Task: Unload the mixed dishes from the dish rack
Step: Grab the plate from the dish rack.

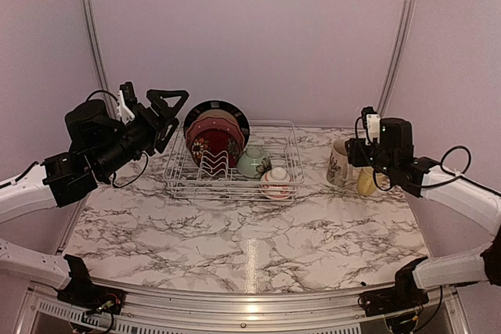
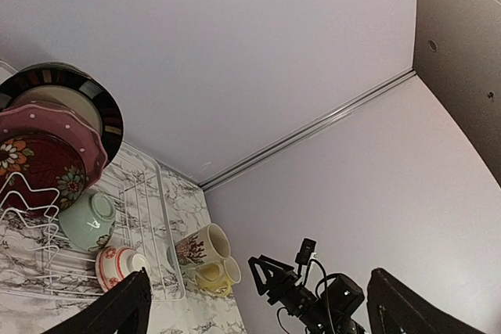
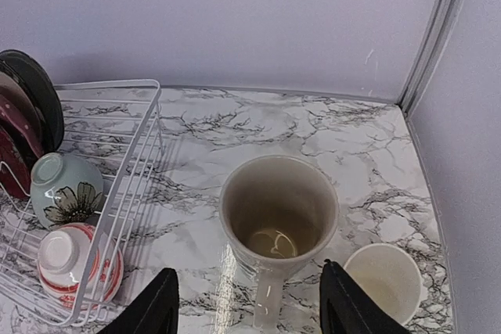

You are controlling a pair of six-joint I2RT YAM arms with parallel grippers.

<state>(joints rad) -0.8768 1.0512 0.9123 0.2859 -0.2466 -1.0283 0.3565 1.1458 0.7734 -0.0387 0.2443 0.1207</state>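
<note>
The white wire dish rack (image 1: 227, 193) holds three upright plates at its left end: black-rimmed (image 1: 227, 111), pink dotted (image 1: 213, 132) and dark red (image 1: 210, 149). A pale green flowered bowl (image 1: 253, 163) and a red-white patterned bowl (image 1: 277, 182) lie in its right half. To the right of the rack, a cream mug (image 3: 278, 209) and a yellow mug (image 3: 383, 279) stand upright on the table. My right gripper (image 3: 249, 273) hovers open above the cream mug's handle, its fingers clear of the mug. My left gripper (image 1: 168, 115) is open and empty, raised just left of the plates.
The marble table ends at the back wall behind the rack and at a side wall just right of the mugs. The rack's right wall (image 3: 149, 127) stands a short gap from the cream mug. The right arm (image 2: 313, 303) shows in the left wrist view.
</note>
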